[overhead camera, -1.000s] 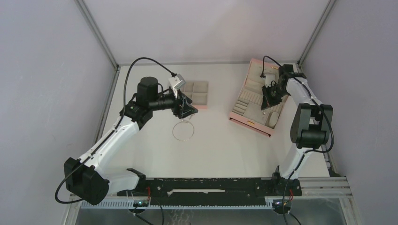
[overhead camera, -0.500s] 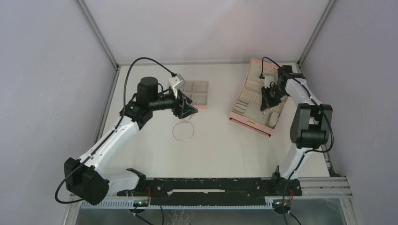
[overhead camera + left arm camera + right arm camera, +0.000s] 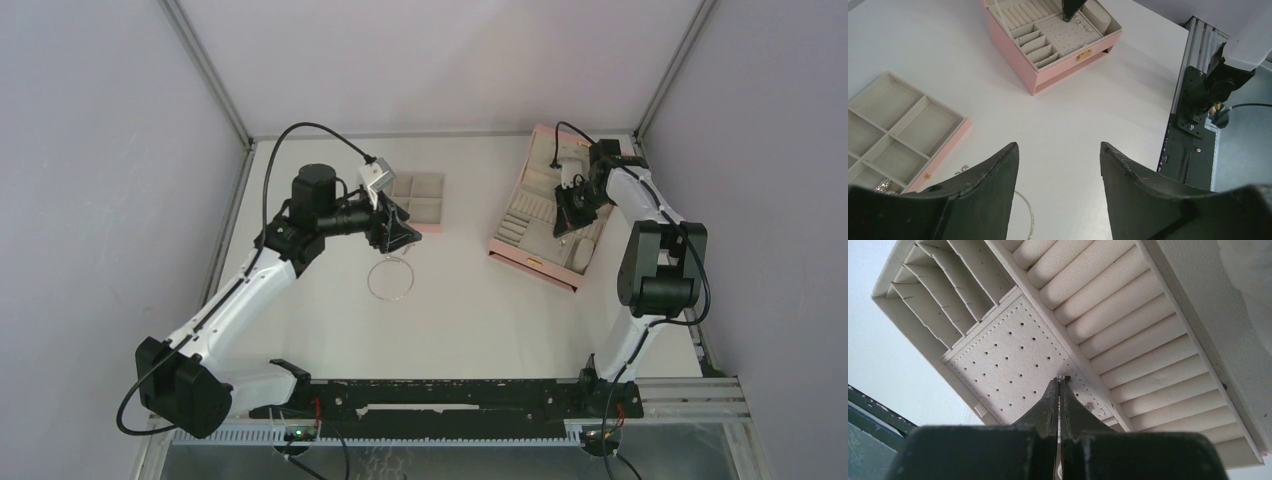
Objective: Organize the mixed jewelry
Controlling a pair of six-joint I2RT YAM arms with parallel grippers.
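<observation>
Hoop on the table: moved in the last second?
No. The hoop lies where it was, same gap below the pink tray.

This was a robotics lab test cell: a flat white tabletop [image 3: 480,320] boxed in by plain grey wall panels [image 3: 100,150] on metal framing [image 3: 205,70], with a black mounting rail [image 3: 440,395] along the near edge.

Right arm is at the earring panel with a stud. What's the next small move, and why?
Probably open the right gripper to release the stud into the nearest hole of the perforated panel. It is shut on the stud at its tips, just over the panel; whether they touch is unclear.
</observation>
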